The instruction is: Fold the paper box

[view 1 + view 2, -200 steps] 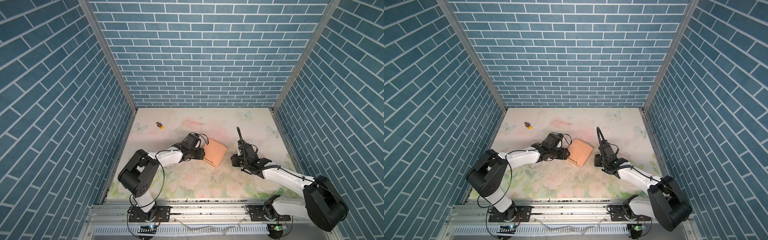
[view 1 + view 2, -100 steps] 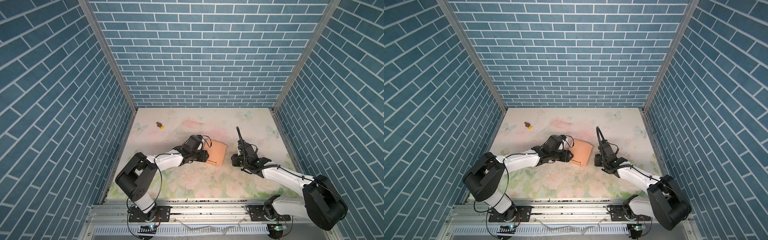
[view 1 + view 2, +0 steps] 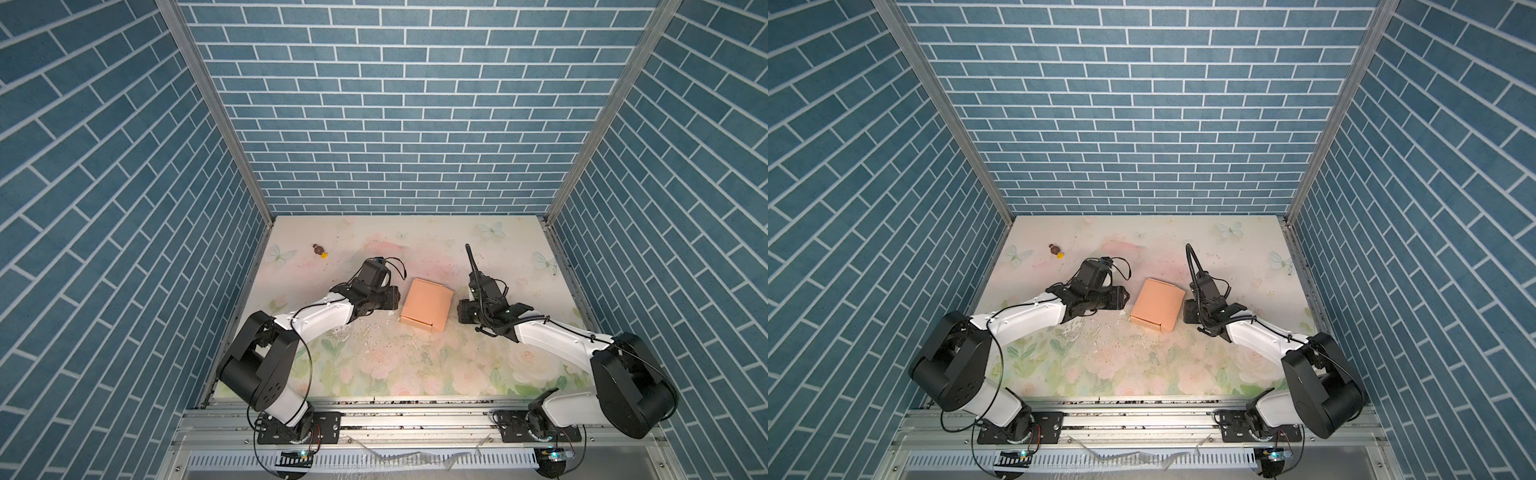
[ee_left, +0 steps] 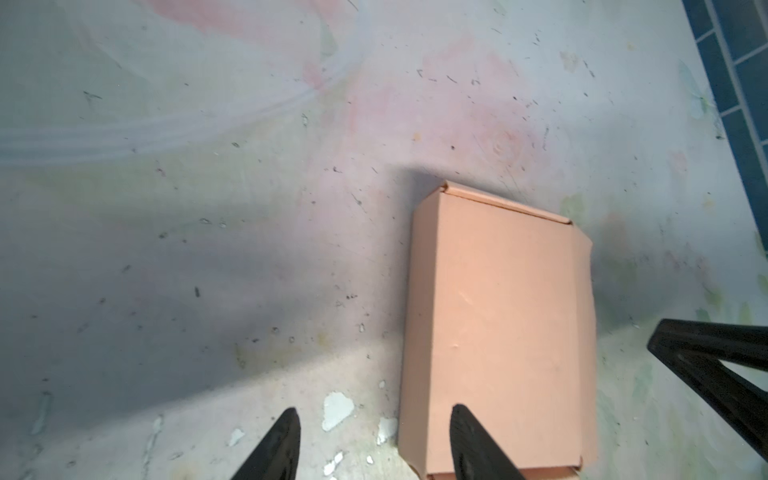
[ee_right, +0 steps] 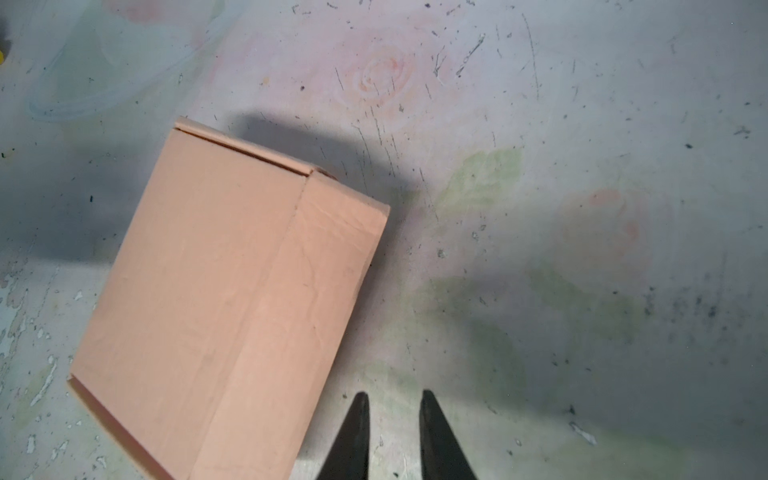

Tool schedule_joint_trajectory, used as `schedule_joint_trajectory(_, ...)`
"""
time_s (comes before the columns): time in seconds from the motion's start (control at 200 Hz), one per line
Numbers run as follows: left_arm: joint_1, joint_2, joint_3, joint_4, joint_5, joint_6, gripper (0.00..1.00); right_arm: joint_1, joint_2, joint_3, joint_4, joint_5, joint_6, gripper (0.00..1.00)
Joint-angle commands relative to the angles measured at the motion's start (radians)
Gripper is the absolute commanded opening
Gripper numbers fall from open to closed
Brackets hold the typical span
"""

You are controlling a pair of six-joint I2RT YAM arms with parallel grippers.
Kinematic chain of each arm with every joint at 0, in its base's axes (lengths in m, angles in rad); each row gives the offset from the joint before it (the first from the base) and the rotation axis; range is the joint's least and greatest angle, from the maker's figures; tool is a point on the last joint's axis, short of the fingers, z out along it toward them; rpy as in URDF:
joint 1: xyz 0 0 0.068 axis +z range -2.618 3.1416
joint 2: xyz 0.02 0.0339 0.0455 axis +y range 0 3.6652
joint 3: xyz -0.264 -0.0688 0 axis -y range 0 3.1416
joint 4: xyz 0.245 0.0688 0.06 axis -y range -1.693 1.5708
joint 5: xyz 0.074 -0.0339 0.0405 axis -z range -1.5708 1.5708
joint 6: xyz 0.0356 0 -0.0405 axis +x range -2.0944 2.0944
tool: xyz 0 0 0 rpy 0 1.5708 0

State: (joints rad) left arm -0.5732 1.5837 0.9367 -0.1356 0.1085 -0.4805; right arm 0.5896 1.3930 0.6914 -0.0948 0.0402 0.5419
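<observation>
The paper box [image 3: 427,304] [image 3: 1158,304] is a closed, shallow peach-orange carton lying flat on the flowered table mat, near the middle. My left gripper [image 3: 397,299] [image 3: 1126,301] sits low just to its left and is open. In the left wrist view [image 4: 374,409] one fingertip [image 4: 457,415] hovers over the box's [image 4: 498,332] near edge and the other is over the bare mat. My right gripper [image 3: 462,311] [image 3: 1187,311] is just right of the box. Its jaws [image 5: 394,392] stand a narrow gap apart with only mat between them, beside the box's [image 5: 224,307] side wall.
A tiny brown-and-yellow object [image 3: 320,250] [image 3: 1055,250] lies at the back left. Blue brick walls [image 3: 399,104] close the back and both sides, and a metal rail [image 3: 415,419] runs along the front. A black cable [image 3: 471,262] arches up behind the right wrist.
The left gripper pressed against the box's left side half a second ago and has drawn back to the left. The box has turned slightly and lies flat. The right arm has moved slightly.
</observation>
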Motion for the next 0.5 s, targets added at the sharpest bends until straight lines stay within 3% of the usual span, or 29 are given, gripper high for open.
schedule_joint_trajectory(0.0, 0.007, 0.062, 0.06, -0.073, -0.059, 0.037, 0.59, -0.003, 0.023, 0.04, -0.022, 0.012, -0.016, 0.24)
schedule_joint_trajectory(0.495, -0.017, 0.202, 0.097, 0.016, 0.004, 0.078, 0.59, -0.002, 0.093, 0.104, -0.076, 0.057, 0.005, 0.24)
